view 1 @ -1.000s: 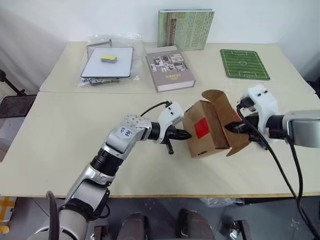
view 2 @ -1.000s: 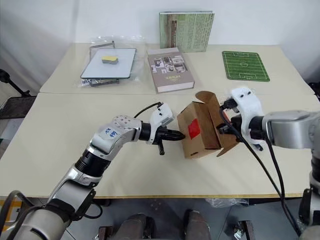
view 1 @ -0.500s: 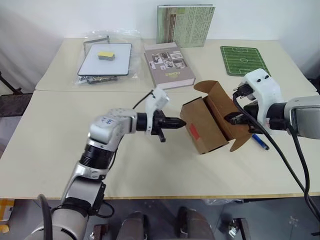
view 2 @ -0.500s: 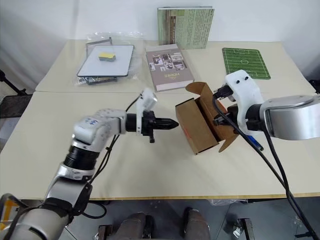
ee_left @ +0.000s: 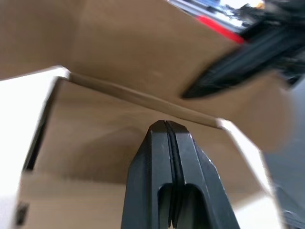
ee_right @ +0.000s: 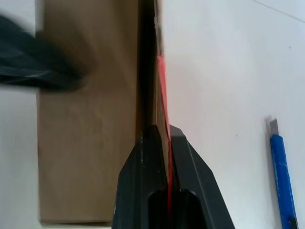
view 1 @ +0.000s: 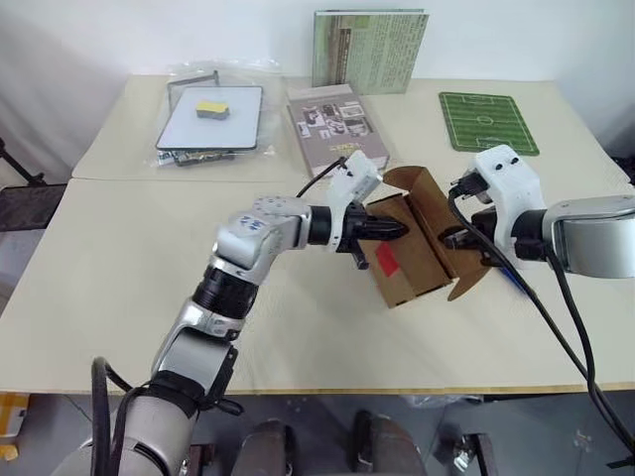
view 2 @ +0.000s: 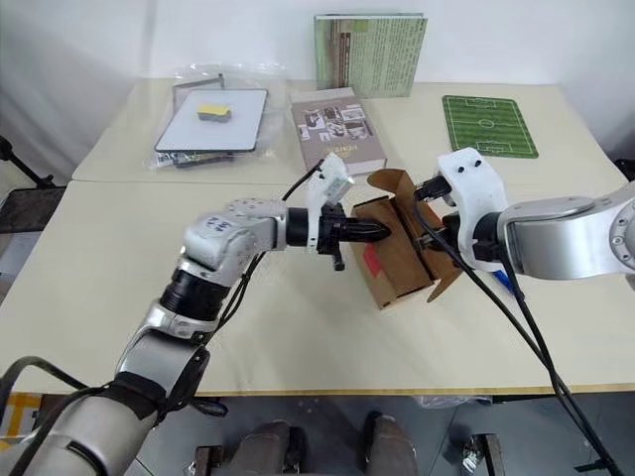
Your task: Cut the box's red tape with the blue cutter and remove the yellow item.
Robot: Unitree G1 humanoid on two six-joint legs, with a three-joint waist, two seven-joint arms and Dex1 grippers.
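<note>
The brown box (view 1: 415, 246) stands tilted in the middle of the table with its flaps open, and the red tape (view 1: 387, 259) shows on its near face. My left gripper (view 1: 400, 230) is shut and empty, its tips at the box's top edge by the opening. My right gripper (view 1: 455, 239) is shut on the box's right flap. In the right wrist view the fingers (ee_right: 143, 157) pinch the cardboard edge with its red tape (ee_right: 162, 90). The blue cutter (ee_right: 282, 177) lies on the table just right of the box. The yellow item is hidden.
At the back lie a grey book (view 1: 337, 132), a green football-pitch mat (view 1: 489, 122) and a bagged white tray (view 1: 189, 134) holding a small flat yellow block (view 1: 208, 107). A green book (view 1: 369, 50) stands against the wall. A seam (view 1: 149, 181) joins the two tables.
My left gripper has risen and moved right, from beside the box's near face to its top opening. The right gripper keeps its hold on the flap. The box has turned slightly.
</note>
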